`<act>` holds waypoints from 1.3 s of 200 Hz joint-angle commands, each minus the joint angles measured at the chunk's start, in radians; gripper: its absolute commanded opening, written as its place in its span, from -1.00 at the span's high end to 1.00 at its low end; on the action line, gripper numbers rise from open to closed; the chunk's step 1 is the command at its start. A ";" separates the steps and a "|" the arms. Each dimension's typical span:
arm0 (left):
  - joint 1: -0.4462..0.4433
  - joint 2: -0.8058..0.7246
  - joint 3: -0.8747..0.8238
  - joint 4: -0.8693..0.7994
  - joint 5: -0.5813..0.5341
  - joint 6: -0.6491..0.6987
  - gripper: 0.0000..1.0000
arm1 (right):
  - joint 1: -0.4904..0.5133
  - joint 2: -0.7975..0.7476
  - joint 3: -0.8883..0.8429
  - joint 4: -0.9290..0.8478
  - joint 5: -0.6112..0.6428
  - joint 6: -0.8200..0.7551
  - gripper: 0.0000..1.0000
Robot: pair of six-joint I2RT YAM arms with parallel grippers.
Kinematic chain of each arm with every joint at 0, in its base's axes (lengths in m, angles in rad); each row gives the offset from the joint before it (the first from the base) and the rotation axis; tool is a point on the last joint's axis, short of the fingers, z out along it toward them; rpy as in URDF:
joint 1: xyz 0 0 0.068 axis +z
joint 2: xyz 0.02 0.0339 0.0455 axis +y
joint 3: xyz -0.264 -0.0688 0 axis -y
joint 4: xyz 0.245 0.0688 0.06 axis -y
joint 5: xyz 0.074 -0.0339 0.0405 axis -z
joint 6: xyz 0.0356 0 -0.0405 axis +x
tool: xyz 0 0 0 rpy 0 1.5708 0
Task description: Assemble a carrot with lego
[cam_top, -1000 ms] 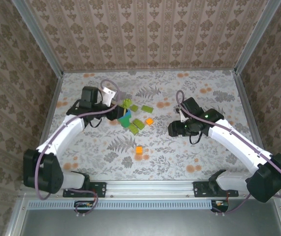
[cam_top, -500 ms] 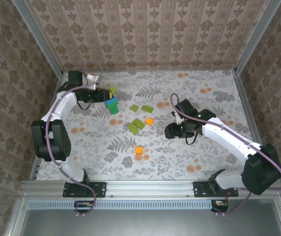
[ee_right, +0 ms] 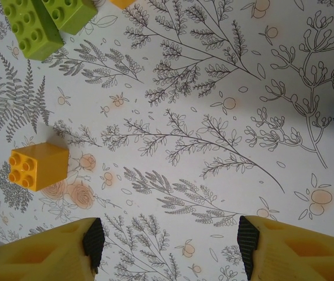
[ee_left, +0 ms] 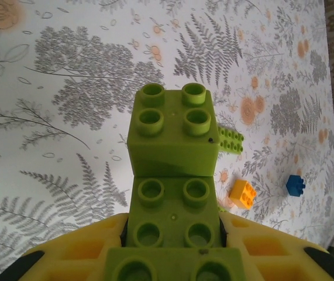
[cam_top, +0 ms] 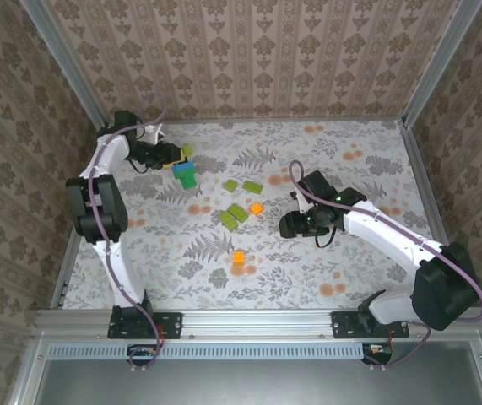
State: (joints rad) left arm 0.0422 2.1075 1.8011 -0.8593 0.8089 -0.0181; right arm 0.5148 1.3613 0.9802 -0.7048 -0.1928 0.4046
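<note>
Left pincer [cam_top: 170, 155] clamped on the carrot [cam_top: 185, 167], far out toward the back left of the table [cam_top: 350, 160]. From above we log lime green nearest the fingers, then blue, then darker green at the free end. We see no orange on it. The long axis runs straight out from between the fingers toward the table's middle. The left wrist view agrees: lime-green bricks stacked in a line away from the yellow fingers, studs facing the camera.

Right pincer [ee_right: 167, 237] spread wide, nothing between its fingers, over bare table. One orange brick [ee_right: 38, 166] lies off to the side, just beyond the finger at the left of the right wrist view, not in the gap. A pair of lime-green bricks [ee_right: 38, 26] sits further ahead, and the second orange brick [cam_top: 257, 207] is just beside them.

Our reading: both orange pieces lie between the arms, near the right pincer and well apart from the carrot. So the right arm is the nearer one, and it must shift sideways before closing.

Containers: none noted; all bricks outside the carrot lie loose on the table.
</note>
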 commanded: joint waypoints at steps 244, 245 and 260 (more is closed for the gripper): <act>0.031 0.507 0.615 -0.415 0.014 0.072 0.06 | 0.005 0.004 -0.036 0.028 -0.023 -0.021 -0.25; 0.031 0.508 0.615 -0.414 0.014 0.071 0.05 | 0.005 0.004 -0.036 0.028 -0.023 -0.022 -0.25; 0.035 0.513 0.615 -0.404 0.014 0.063 -0.01 | 0.006 0.004 -0.036 0.028 -0.022 -0.021 -0.24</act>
State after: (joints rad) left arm 0.0578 2.5912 2.3806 -1.2560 0.8021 0.0475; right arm 0.5152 1.3613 0.9581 -0.6800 -0.1963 0.3950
